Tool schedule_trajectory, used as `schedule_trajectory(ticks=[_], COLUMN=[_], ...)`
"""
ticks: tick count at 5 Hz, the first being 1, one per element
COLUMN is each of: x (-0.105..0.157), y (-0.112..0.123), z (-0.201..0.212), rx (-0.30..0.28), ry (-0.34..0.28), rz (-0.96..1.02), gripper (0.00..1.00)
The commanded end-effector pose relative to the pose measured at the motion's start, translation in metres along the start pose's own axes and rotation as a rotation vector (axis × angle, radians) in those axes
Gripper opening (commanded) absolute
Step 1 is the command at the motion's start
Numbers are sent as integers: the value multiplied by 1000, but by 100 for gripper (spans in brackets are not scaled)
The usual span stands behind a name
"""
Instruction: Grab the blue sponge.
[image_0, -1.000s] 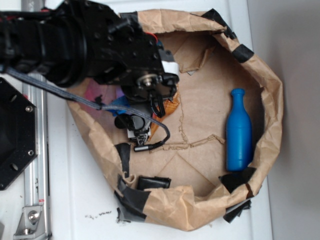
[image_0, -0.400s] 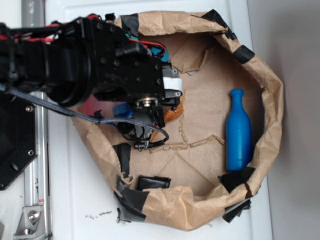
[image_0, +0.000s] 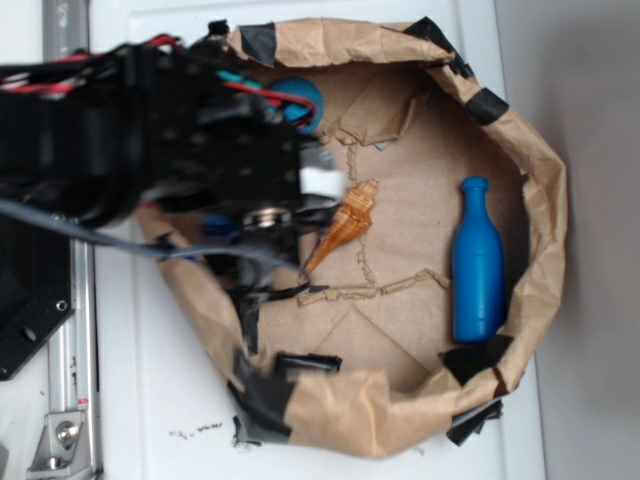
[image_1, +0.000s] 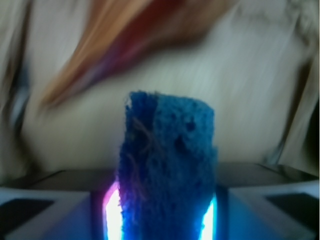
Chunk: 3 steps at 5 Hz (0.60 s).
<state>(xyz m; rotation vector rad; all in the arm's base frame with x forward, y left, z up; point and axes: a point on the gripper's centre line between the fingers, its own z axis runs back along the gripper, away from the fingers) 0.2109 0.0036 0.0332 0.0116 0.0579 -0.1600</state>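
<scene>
Over the bag's left side, claw (image_1: 162, 220) clamps blue sponge (image_1: 167, 170) upright

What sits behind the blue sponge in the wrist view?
Behind the blue sponge, clamped in the gripper, lie blurred brown paper and an orange streak, probably the seashell. Whatever is directly behind the sponge is covered.

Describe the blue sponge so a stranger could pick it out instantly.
Start at the crumpled brown paper bag lying open on the white table; the black robot arm reaches over its left side. The blue sponge sits clamped in the gripper. Unlike the smooth blue bottle and orange seashell, it is porous.
</scene>
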Motion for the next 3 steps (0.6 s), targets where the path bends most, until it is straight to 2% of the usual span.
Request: schedule_trajectory(ticks=[1, 2, 3], x=[24, 34, 37], y=[-22, -34, -39], z=[111, 158, 144], rx=[10, 44, 84], ry=[-175, -144, -120], rz=[-72, -114, -95], gripper=[0, 0, 0])
